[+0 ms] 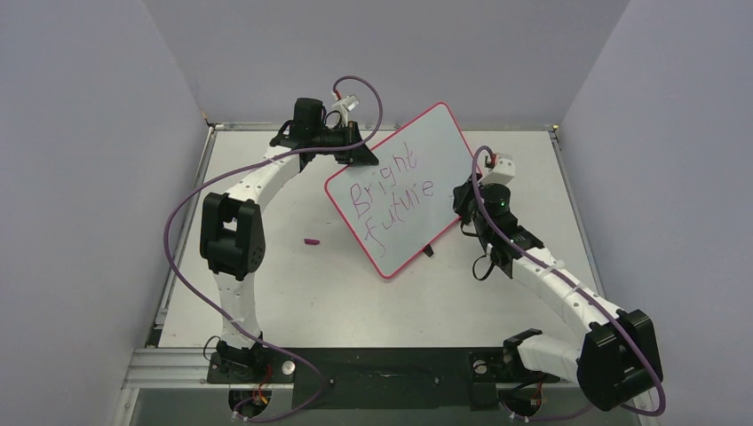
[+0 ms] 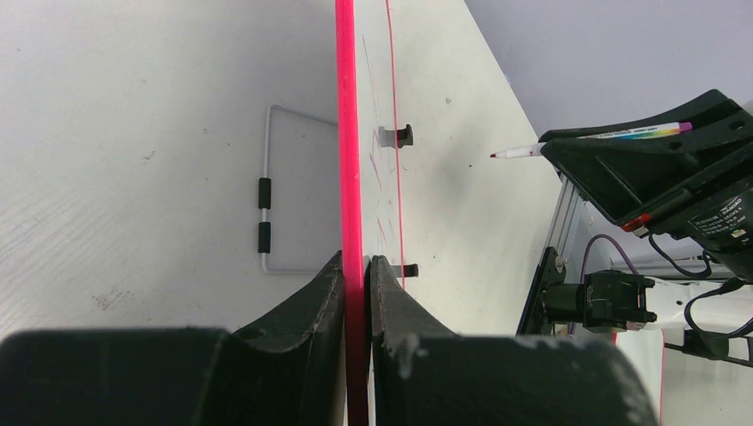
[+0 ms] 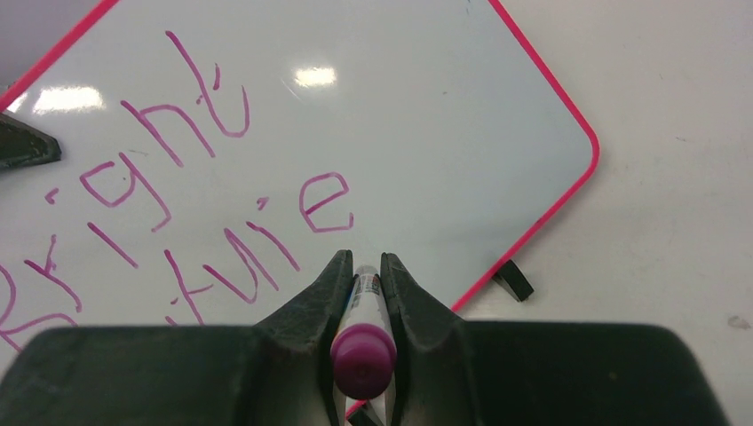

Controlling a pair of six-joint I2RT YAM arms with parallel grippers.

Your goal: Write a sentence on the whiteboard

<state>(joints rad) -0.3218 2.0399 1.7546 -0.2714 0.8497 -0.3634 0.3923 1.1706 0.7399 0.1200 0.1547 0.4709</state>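
The whiteboard (image 1: 439, 142), white with a pink-red frame, stands tilted at the table's middle. The sentence (image 1: 391, 188) so reads "Bright future" in two slanted magenta lines; it also shows in the right wrist view (image 3: 204, 115). My left gripper (image 1: 353, 153) is shut on the board's far-left frame edge (image 2: 348, 133), a finger on each side. My right gripper (image 1: 468, 202) is at the board's right side, shut on a marker (image 3: 362, 348) with a purple end. The marker (image 2: 613, 136) points at the board below the "e", its tip a little off the surface.
A small purple cap (image 1: 312, 240) lies on the table left of the board. Black clips (image 3: 513, 281) stick out at the board's lower edge. A wire stand (image 2: 266, 213) lies behind the board. Grey walls close in the table on three sides.
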